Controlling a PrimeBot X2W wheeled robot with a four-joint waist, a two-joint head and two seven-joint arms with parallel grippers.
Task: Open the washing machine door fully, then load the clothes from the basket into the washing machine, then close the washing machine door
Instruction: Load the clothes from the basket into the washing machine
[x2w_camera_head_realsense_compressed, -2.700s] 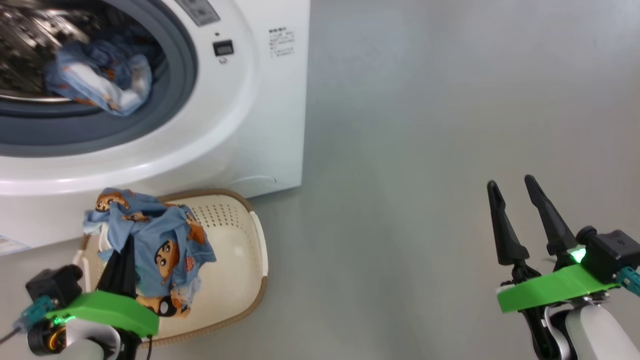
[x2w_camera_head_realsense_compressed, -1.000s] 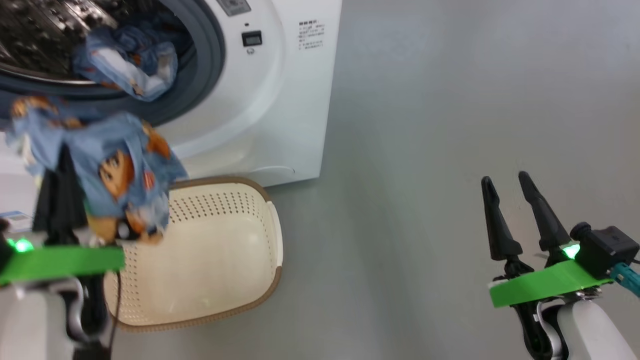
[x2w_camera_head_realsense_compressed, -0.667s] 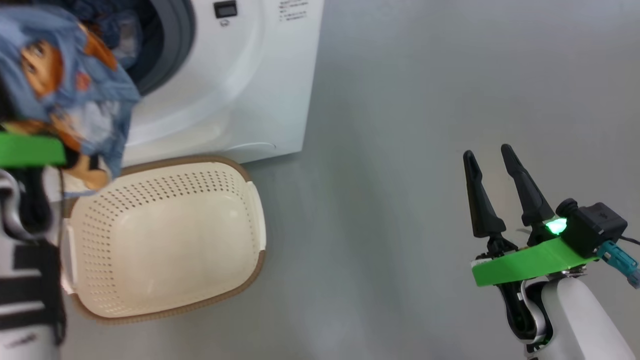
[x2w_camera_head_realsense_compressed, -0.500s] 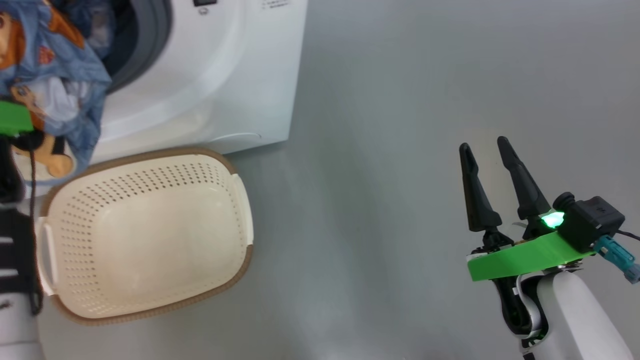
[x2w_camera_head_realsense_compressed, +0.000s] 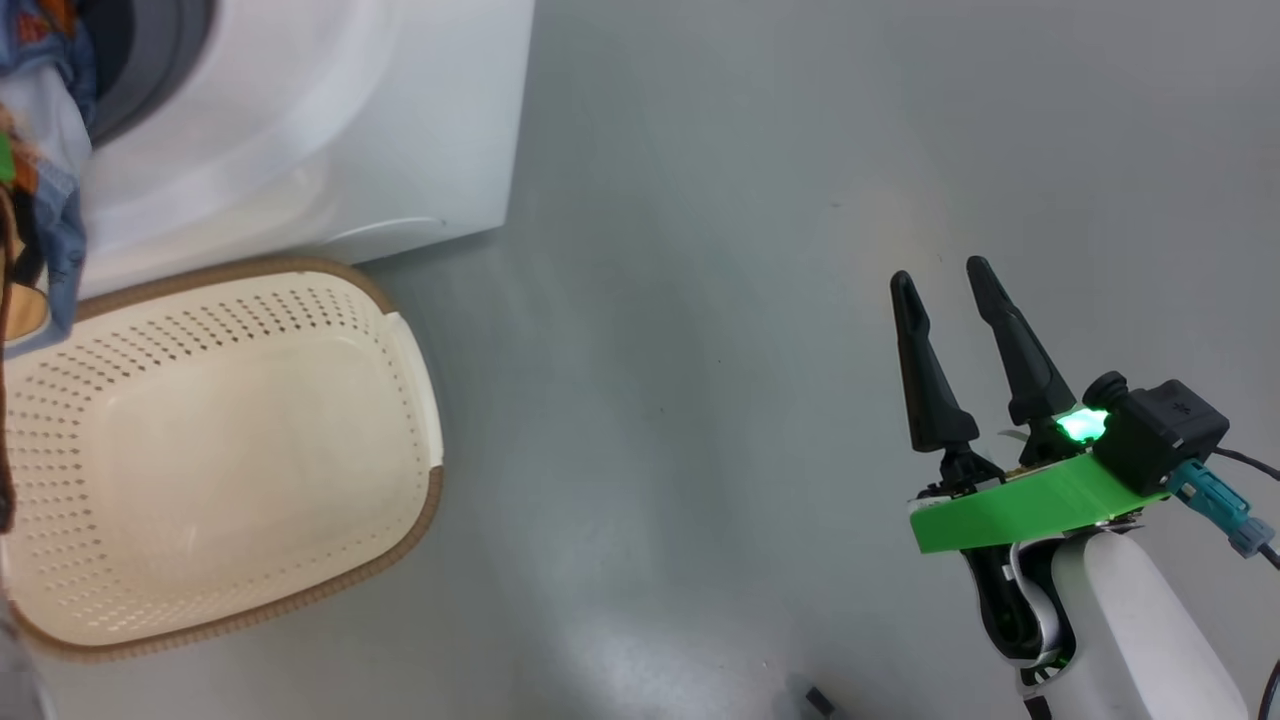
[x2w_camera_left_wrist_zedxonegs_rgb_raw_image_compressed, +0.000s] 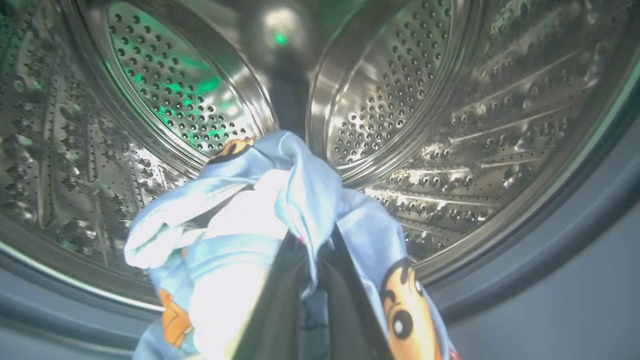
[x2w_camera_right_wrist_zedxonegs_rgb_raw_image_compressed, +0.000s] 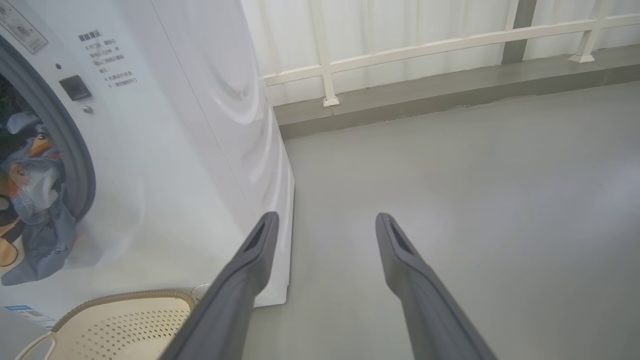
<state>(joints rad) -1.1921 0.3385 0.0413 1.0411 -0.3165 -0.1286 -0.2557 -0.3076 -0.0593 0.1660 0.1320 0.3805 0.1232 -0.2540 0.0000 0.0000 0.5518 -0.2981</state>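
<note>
We log the grey floor with the white washing machine standing on it, its opening uncovered and the steel drum visible in the left wrist view. The basket sits on the floor just before the machine's front. One bundle of the clothes hangs at the drum mouth, pinched by the left gripper, which is closed on the fabric. The right gripper hovers over the floor well apart from the machine, fingers spread, holding nothing.
</note>
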